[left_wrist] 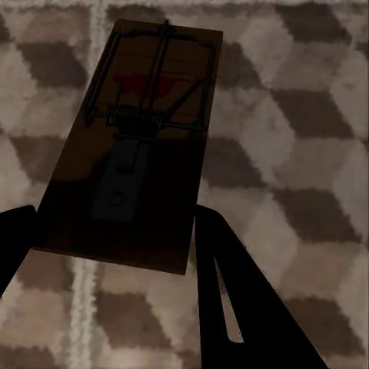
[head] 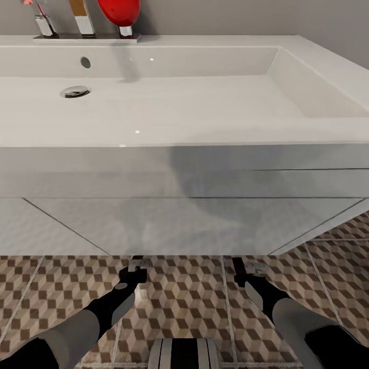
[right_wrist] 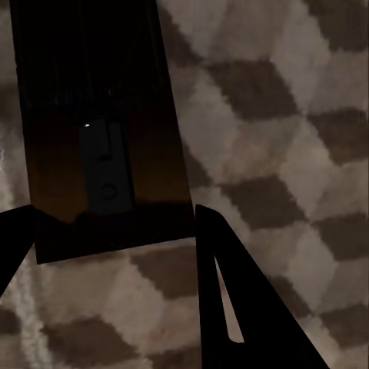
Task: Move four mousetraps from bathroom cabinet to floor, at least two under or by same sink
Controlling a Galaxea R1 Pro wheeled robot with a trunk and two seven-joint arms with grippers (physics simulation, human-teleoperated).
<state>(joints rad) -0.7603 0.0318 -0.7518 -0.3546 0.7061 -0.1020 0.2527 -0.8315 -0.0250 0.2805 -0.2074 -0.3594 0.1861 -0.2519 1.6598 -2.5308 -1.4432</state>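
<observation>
Low beneath sink edge [head: 154, 138], fingers [left_wrist: 231, 292] grip mousetraps [left_wrist: 131, 146].

Right pincer's mousetrap [right_wrist: 96, 131] cut off by frame edge, dark — parts indistinct, faucet handles [head: 82, 18] cropped

Both arms wear pale grey shells that give way to glossy black wrist sections. The left gripper [head: 137, 270] and right gripper [head: 245, 270] carry flat, black, tapering fingers [left_wrist: 238, 307], each cut by a narrow slot.

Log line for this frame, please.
left claw: holds trap | right claw: holds trap | both low at sink front, over floor
</observation>
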